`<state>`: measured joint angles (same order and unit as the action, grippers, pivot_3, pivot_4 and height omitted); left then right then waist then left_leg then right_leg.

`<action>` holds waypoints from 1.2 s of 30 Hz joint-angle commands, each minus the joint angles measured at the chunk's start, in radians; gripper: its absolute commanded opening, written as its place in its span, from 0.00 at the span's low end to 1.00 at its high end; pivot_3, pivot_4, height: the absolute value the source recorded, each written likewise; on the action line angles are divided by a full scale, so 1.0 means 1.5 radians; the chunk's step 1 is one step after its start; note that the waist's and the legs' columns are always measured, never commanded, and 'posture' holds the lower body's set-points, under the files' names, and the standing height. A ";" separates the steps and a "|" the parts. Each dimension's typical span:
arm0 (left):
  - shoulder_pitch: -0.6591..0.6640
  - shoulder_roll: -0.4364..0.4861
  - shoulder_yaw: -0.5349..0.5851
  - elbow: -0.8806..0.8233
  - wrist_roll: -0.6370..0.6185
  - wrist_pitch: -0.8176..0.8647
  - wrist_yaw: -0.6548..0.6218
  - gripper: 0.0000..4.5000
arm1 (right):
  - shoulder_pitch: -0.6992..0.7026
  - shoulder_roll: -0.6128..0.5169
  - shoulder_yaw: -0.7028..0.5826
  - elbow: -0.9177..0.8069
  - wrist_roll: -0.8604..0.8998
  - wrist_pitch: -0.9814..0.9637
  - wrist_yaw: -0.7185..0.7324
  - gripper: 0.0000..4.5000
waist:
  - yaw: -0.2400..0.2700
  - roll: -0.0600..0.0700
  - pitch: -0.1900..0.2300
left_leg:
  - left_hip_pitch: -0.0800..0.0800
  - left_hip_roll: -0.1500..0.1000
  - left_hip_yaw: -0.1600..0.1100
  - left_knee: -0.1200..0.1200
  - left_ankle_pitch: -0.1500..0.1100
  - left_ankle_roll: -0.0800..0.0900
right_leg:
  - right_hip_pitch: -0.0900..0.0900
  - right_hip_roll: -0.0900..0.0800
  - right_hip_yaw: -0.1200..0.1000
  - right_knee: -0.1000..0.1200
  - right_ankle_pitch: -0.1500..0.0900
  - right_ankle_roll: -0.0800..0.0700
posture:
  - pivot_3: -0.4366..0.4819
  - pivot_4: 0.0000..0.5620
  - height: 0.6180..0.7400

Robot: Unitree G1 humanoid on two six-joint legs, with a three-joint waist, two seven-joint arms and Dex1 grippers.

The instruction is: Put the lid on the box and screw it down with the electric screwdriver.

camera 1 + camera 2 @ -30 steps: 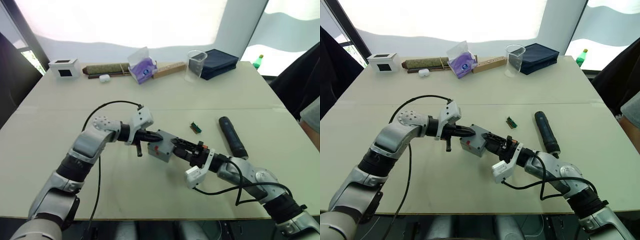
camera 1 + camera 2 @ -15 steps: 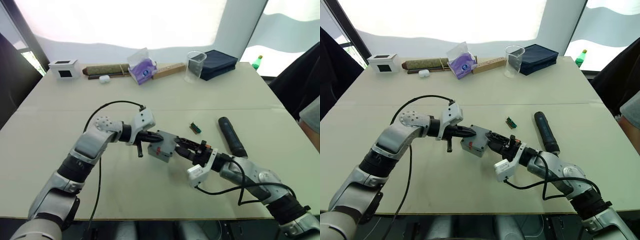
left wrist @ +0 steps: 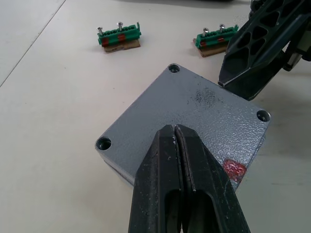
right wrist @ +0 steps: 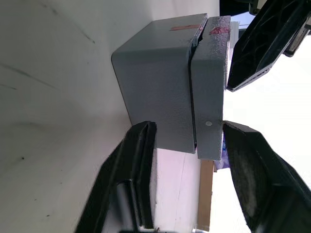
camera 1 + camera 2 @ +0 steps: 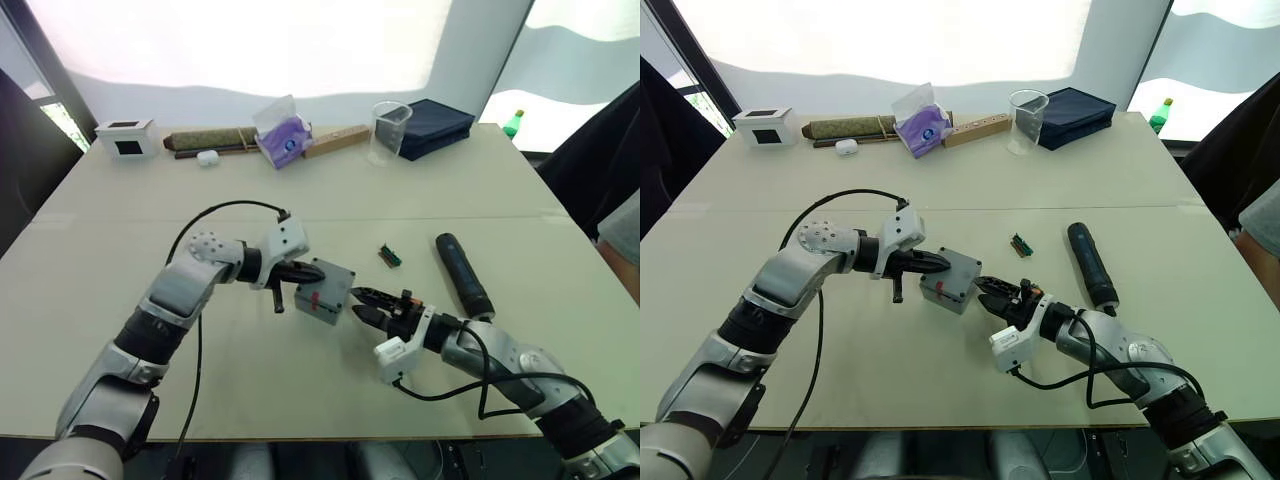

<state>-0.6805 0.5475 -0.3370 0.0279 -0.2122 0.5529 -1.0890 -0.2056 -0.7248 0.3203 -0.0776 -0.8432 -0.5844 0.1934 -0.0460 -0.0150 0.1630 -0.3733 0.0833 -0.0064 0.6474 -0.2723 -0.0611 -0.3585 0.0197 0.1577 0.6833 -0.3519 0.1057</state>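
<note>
left gripper [image 3: 176, 130]: fingers together, tips resting on the lid [image 3: 194, 116]
right gripper [image 5: 362, 303]: fingers apart, just beside the box [image 4: 155, 92], holding nothing

Box [image 5: 324, 293] hemmed between left tool [image 5: 314, 271], right tool [image 5: 363, 303].
</note>
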 commanded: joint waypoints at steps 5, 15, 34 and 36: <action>0.021 0.007 -0.022 0.030 0.030 0.003 0.004 0.00 | 0.013 0.000 -0.040 -0.049 0.041 0.018 0.017 0.02 | 0.000 0.000 0.000 | 0.000 0.000 0.000 0.000 0.000 0.000 | 0.000 0.000 0.000 0.000 0.000 0.000 | 0.48 0.27 1.00; 0.018 -0.012 0.022 0.001 -0.033 0.042 -0.010 0.00 | 0.042 0.020 -0.044 -0.090 0.113 0.064 0.087 0.02 | 0.001 -0.001 0.001 | 0.000 0.000 0.000 0.000 0.000 0.000 | 0.000 0.000 0.000 0.000 0.000 0.000 | 0.48 0.27 1.00; -0.049 -0.032 0.099 0.041 -0.074 0.056 0.004 0.00 | 0.034 0.042 -0.043 -0.092 0.108 0.072 0.102 0.02 | 0.001 -0.002 0.003 | -0.011 0.000 0.000 0.000 0.001 -0.002 | -0.011 0.000 0.000 0.000 0.000 0.000 | 0.48 0.27 1.00; -0.056 -0.029 0.107 0.061 -0.072 0.053 0.007 0.00 | 0.034 0.043 -0.044 -0.093 0.108 0.074 0.103 0.02 | 0.001 -0.002 0.003 | -0.011 0.000 0.000 0.000 0.001 -0.003 | -0.011 0.000 0.000 0.000 0.000 0.000 | 0.48 0.27 1.00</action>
<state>-0.7371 0.4986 -0.2119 0.1158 -0.3138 0.6455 -1.0821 -0.1488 -0.6621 0.2679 -0.1902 -0.6923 -0.4665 0.3513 -0.0441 -0.0179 0.1672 -0.3897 0.0833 -0.0065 0.6473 -0.2701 -0.0648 -0.3749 0.0197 0.1578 0.6836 -0.3517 0.1060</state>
